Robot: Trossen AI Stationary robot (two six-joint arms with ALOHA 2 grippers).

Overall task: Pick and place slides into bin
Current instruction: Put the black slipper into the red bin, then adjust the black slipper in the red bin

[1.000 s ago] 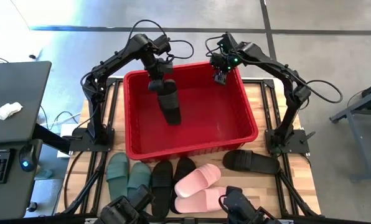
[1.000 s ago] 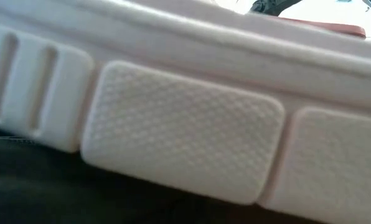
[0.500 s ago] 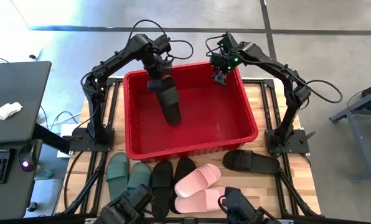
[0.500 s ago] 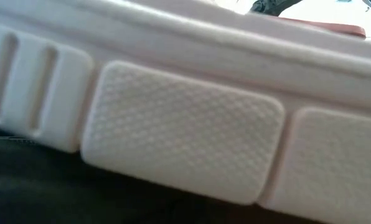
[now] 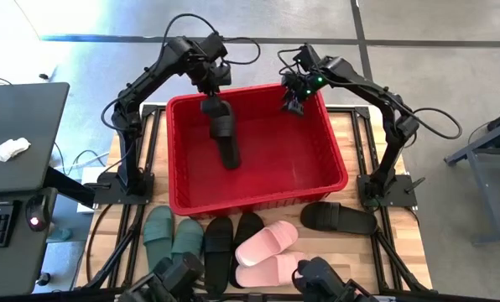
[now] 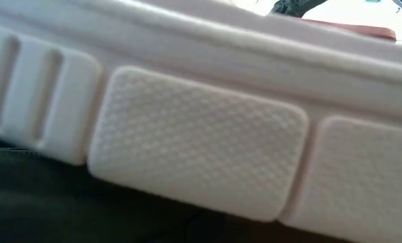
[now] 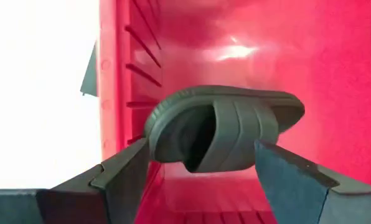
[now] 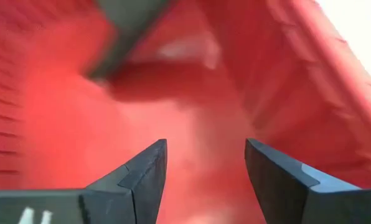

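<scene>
Black slide dropped in bin, seven left on table.

Red bin point(image 5: 338, 151) mid-table, ready for drops; black slide point(image 5: 226, 138) inside, freed beneath spread left end effector point(image 5: 213, 104); right end effector point(image 5: 293, 104) spread and empty above far rim, waiting clear.

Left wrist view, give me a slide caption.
Open left end effector above a black slide lying in the red bin.

No legible text, label, brand, number or sign in any view. Bin point(image 5: 342, 172) walls: plain red, no markings seen. Slides point(image 5: 267, 243): no readable branding on straps or soles. Pale sole filling the low view shows moulded texture only, no lettering.
</scene>
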